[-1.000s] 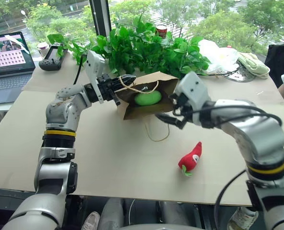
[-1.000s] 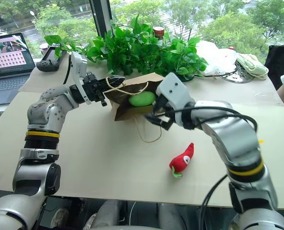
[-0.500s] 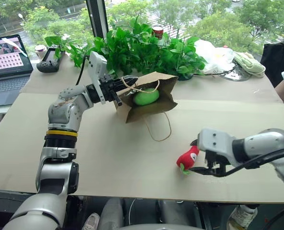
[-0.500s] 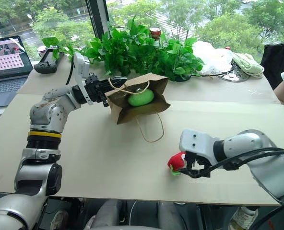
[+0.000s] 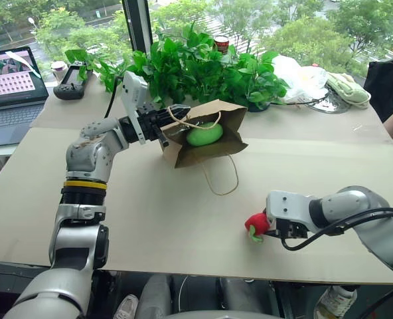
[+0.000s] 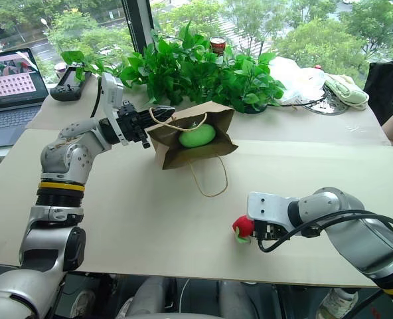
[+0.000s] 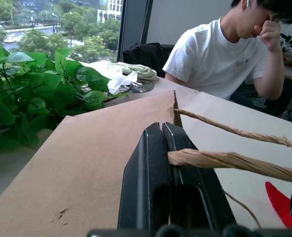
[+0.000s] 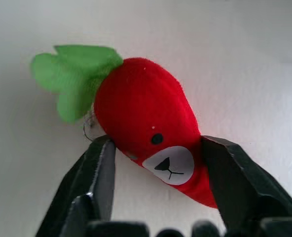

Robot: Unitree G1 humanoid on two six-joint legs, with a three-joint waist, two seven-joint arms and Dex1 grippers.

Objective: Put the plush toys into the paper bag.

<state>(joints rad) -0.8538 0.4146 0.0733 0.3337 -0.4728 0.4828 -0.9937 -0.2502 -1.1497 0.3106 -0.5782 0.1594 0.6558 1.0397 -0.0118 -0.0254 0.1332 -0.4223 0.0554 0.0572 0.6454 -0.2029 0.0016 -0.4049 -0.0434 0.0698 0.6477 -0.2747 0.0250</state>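
Right wrist view: red chili toy (image 8: pixel 148 128), green stem; right gripper (image 8: pixel 158 170) half-open astride it.

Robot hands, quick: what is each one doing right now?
Left gripper: shut on the paper bag at its rim, by the handle.
Right gripper: fingers on both sides of the red chili toy, touching it; a firm grip cannot be told.
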